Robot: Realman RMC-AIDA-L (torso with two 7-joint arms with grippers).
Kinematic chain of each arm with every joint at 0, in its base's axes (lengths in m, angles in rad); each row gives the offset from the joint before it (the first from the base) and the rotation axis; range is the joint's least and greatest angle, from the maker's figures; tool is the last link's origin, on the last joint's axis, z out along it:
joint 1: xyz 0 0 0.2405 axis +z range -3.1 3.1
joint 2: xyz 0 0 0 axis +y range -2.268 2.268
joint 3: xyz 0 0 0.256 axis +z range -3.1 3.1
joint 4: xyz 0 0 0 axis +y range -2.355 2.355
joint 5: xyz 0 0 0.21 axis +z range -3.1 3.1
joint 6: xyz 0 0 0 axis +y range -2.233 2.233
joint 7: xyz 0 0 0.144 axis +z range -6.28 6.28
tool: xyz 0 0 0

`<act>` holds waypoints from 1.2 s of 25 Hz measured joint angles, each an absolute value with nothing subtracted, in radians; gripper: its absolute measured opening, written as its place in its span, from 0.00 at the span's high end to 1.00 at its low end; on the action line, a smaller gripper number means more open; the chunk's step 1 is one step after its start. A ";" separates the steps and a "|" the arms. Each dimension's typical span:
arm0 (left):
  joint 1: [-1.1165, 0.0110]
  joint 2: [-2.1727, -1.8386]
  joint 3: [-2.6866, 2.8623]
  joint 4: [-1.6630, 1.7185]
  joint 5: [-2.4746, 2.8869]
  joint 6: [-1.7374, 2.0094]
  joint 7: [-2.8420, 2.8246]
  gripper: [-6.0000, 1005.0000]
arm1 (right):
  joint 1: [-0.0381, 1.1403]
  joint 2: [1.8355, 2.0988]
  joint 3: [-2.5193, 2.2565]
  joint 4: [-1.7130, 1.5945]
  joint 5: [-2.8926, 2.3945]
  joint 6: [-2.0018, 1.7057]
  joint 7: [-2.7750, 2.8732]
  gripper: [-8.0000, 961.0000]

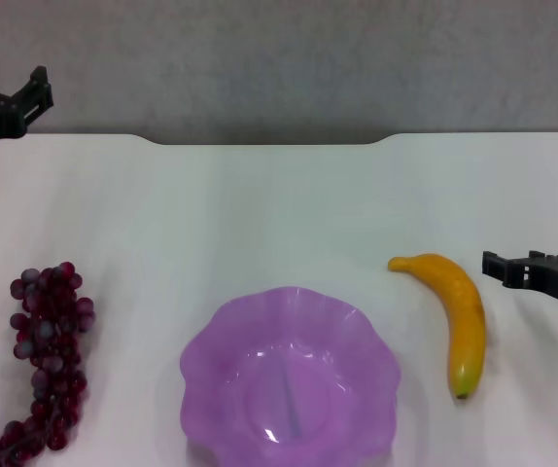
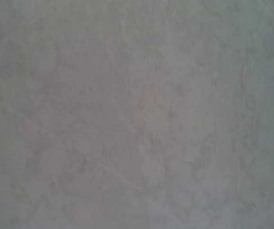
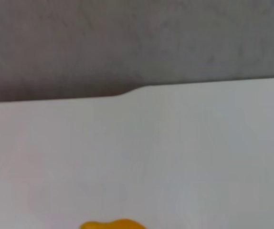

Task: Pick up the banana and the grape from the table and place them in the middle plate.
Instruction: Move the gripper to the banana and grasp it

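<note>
The banana (image 1: 457, 319) lies on the white table (image 1: 279, 209), right of the middle plate (image 1: 223, 336), its greenish tip toward the near edge. A sliver of the banana (image 3: 110, 224) shows in the right wrist view. My right gripper (image 1: 508, 269) hovers just right of the banana's upper end, apart from it. The grape bunch (image 1: 48, 355) lies at the near left, left of the purple scalloped plate, which holds nothing. At the far left corner my left gripper (image 1: 21, 105) sits away from everything. The left wrist view shows only a grey surface.
A grey wall (image 1: 289, 58) rises behind the table's far edge, which has a shallow notch (image 1: 269, 142) in the middle. The table edge (image 3: 127, 91) also shows in the right wrist view.
</note>
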State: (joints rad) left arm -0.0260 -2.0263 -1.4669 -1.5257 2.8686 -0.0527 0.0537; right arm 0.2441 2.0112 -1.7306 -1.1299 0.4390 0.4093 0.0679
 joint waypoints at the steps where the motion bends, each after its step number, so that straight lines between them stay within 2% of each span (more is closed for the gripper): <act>1: -0.026 -2.026 -1.467 -1.526 2.869 -0.053 0.054 0.14 | 0.245 2.011 -1.734 -1.140 0.414 0.424 0.091 0.31; 9: -0.027 -2.027 -1.466 -1.526 2.868 -0.053 0.054 0.14 | 0.276 2.007 -1.738 -1.139 0.392 0.455 0.098 0.32; 18: -0.035 -2.028 -1.466 -1.526 2.869 -0.058 0.054 0.15 | 0.366 2.011 -1.785 -1.009 0.423 0.424 0.104 0.33; 30: -0.035 -2.026 -1.467 -1.526 2.867 -0.066 0.054 0.15 | 0.386 2.011 -1.813 -0.961 0.490 0.417 0.107 0.35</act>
